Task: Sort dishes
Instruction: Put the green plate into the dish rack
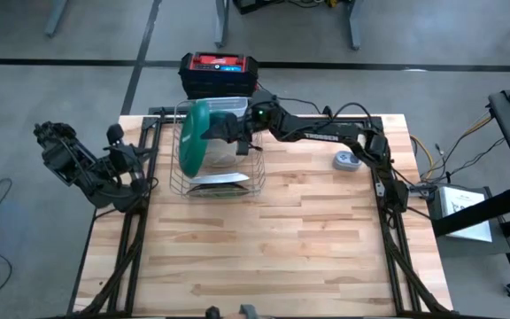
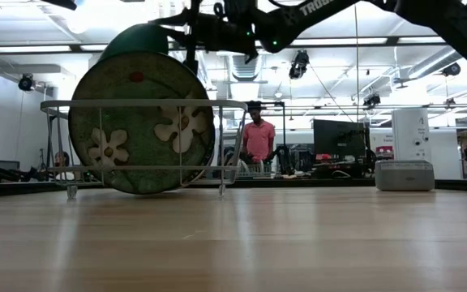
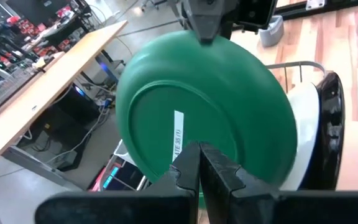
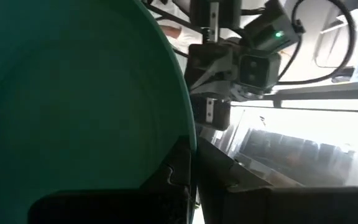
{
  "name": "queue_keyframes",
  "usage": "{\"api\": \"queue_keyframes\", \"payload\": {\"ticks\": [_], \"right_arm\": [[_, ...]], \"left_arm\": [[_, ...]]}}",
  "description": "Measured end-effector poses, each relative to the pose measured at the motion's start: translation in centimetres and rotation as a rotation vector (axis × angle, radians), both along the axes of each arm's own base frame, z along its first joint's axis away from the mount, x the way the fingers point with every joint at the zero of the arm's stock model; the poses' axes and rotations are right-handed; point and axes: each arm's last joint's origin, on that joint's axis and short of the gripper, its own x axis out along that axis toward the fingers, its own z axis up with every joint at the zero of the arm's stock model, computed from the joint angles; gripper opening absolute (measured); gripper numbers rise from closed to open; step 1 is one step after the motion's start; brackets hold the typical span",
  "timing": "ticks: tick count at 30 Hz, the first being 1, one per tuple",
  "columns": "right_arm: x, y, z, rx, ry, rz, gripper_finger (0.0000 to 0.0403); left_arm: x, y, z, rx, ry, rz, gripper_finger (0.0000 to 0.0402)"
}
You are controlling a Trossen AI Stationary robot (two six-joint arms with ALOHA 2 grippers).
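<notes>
Right pincer (image 1: 222, 130) clamped on green plate (image 1: 193, 135) upright in wire rack (image 1: 257, 182); left pincer (image 3: 199, 163) closed, empty

Smooth, faintly glossy green plate (image 3: 229, 99). Thin silver metal wire rack (image 1: 257, 180). Matt pale wood-block counter (image 1: 264, 257).

Rack (image 3: 303, 65) wires and white dish (image 3: 303, 134) largely hidden behind the green plate (image 3: 210, 112).
</notes>
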Motion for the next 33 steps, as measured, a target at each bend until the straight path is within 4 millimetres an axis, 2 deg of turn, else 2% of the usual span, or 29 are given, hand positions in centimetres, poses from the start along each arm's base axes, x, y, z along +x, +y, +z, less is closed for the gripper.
{"api": "queue_keyframes", "payload": {"ticks": [15,33], "right_arm": [[0.0,0.0,-1.3,0.036,0.111,-0.001,0.0003],[0.3,1.1,-1.5,0.053,0.135,0.025,0.0090]], "left_arm": [[0.4,-0.3,-0.4,-0.006,0.015,0.004,0.0000],[0.6,-0.5,-0.8,-0.013,0.014,0.016,0.0000]]}}
